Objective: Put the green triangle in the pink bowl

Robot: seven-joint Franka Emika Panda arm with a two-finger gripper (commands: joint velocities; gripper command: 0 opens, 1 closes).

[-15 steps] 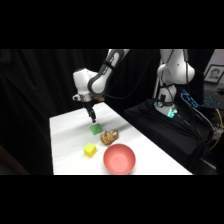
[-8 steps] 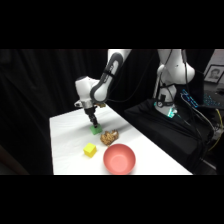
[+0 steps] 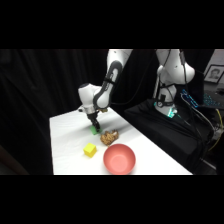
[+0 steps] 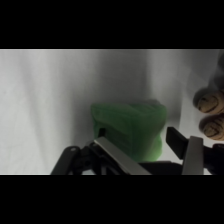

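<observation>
1. Just left of centre in the side view, the gripper [image 3: 94, 125] is down at the table [image 3: 65, 140], right on the green triangle [image 3: 95, 130]. This looks like the grasp step: the piece sits on the table, not lifted.
2. The wrist view shows the green triangle [image 4: 131, 127] filling the middle, one finger [image 4: 117, 155] at its left flank and the other at its right. The jaws straddle it, spread wide, and I cannot tell whether the pads touch it; I judge it not yet squeezed.
3. Moving right, the brown lumpy object [image 3: 109, 136] lies just beside the triangle; a snag risk when lifting.
4. The yellow cube [image 3: 90, 150] sits nearer the camera, apart from the action.
5. Rightmost, the pink bowl [image 3: 119, 158] waits with nothing in it, near the table's front edge.
6. Next move, as I judge it: close firmly, lift straight up clear of the brown lump, carry over the bowl, release.
7. Only the side view shows bowl and cube; only the wrist view shows the fingers flanking the block, with the brown lump [image 4: 210, 112] at the right edge.
</observation>
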